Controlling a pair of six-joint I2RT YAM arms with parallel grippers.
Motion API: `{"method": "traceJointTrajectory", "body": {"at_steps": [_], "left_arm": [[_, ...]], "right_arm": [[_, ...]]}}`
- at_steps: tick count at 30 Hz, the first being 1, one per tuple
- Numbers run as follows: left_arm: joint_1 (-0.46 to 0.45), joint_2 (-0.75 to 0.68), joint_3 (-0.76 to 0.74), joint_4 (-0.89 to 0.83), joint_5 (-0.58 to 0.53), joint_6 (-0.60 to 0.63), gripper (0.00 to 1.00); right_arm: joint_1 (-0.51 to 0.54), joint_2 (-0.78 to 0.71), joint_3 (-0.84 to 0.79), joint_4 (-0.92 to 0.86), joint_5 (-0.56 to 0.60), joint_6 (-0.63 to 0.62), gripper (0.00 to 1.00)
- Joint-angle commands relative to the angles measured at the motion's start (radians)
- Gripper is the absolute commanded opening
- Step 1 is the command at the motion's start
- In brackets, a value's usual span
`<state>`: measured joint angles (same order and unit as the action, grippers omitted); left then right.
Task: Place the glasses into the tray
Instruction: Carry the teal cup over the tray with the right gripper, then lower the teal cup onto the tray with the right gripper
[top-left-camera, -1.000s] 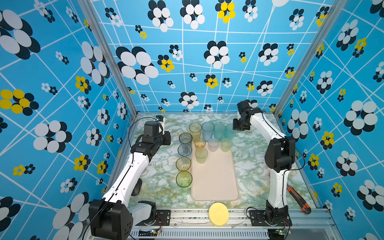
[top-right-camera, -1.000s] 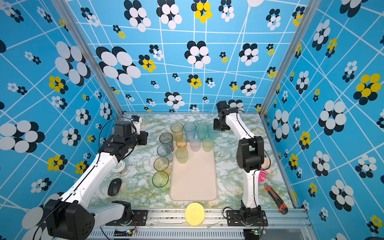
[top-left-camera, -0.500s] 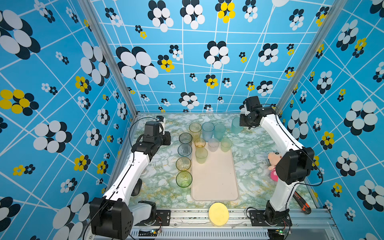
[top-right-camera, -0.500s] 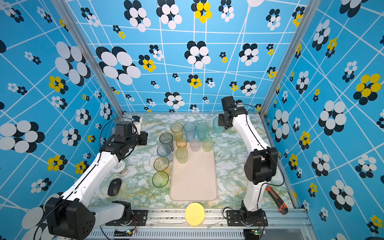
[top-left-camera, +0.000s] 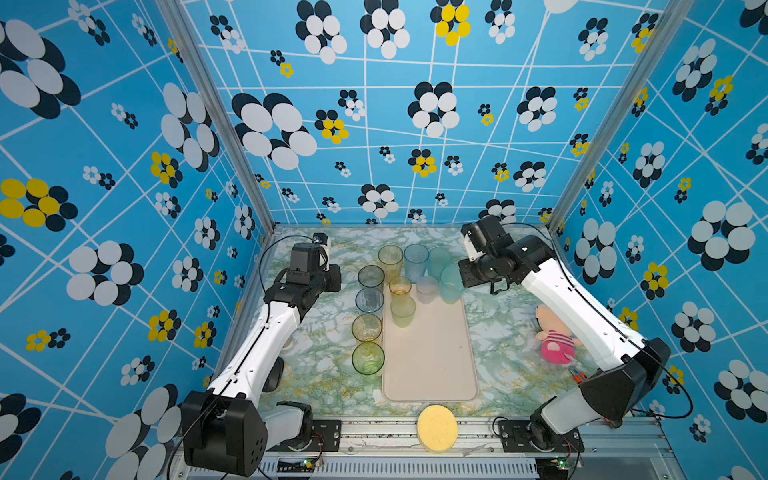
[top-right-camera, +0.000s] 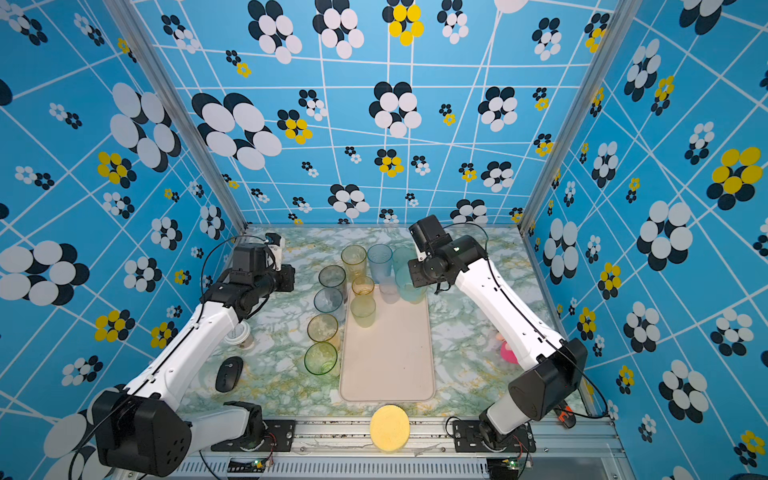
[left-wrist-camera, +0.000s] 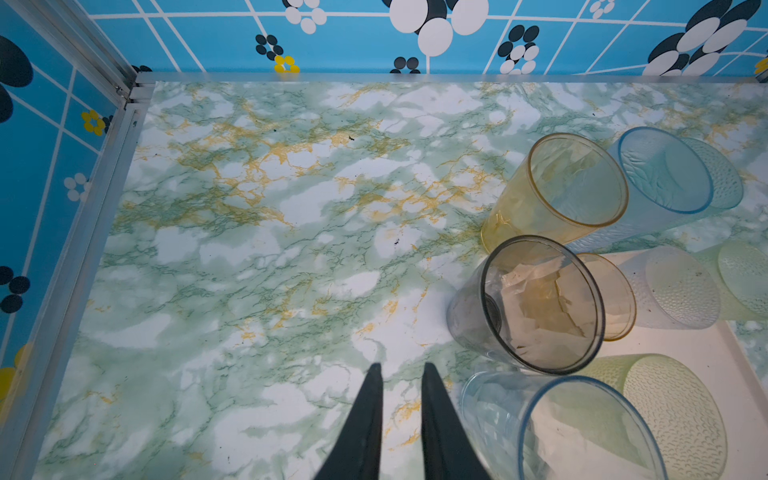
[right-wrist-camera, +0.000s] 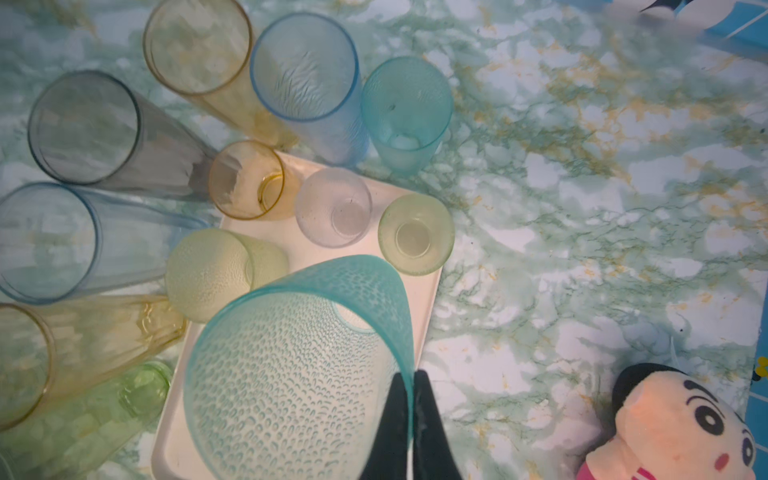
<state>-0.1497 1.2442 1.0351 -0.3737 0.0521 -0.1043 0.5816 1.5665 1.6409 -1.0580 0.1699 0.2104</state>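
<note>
The right arm has swung out from the back row and returned to the far end of the tray (top-left-camera: 432, 365), uncovering a pink plush toy (top-left-camera: 555, 336) that it hid a second ago. The left arm has not shifted.

The right gripper (right-wrist-camera: 410, 376) is clenched on the rim wall of a dimpled teal tumbler (right-wrist-camera: 291, 365), which is tilted above the tray's far right corner. The tumbler hangs clear of the tray. The left gripper (left-wrist-camera: 402, 366) hangs over bare table, its jaws slightly parted and empty.

Of the other glasses, four short ones stand on the tray's far end: amber (right-wrist-camera: 247, 180), clear (right-wrist-camera: 332, 208), pale green (right-wrist-camera: 415, 235) and yellow-green (right-wrist-camera: 216, 272). Four more line the table along the tray's left edge (top-left-camera: 368, 316), and three tall ones (top-left-camera: 415, 257) stand just behind the tray.

Small print on the lid of a paper cup (top-right-camera: 240, 334) under the left arm is too small to read. No other writing can be made out.

The table (left-wrist-camera: 249, 249) is green-and-gold marble print. The walls (top-left-camera: 415, 124) are blue with white grid lines and flowers.

A yellow sponge disc (top-left-camera: 437, 428) lies on the front rail and a black mouse (top-right-camera: 228, 374) sits beside the left arm. An orange-handled tool (top-right-camera: 565, 415) is mostly hidden behind the right arm.
</note>
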Motion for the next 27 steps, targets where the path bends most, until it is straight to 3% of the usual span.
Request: {"method": "traceJointTrajectory", "body": {"at_steps": [1, 14, 27], "left_arm": [[-0.001, 0.012, 0.02, -0.021, -0.009, 0.017, 0.2], [-0.004, 0.014, 0.014, -0.023, -0.011, 0.018, 0.2], [-0.004, 0.018, 0.011, -0.017, -0.006, 0.018, 0.2]], "right_arm": [[0.049, 0.023, -0.032, -0.013, -0.017, 0.042, 0.01], [0.084, 0.143, -0.176, 0.181, -0.125, 0.123, 0.01], [0.082, 0.19, -0.143, 0.196, -0.08, 0.121, 0.01]]}}
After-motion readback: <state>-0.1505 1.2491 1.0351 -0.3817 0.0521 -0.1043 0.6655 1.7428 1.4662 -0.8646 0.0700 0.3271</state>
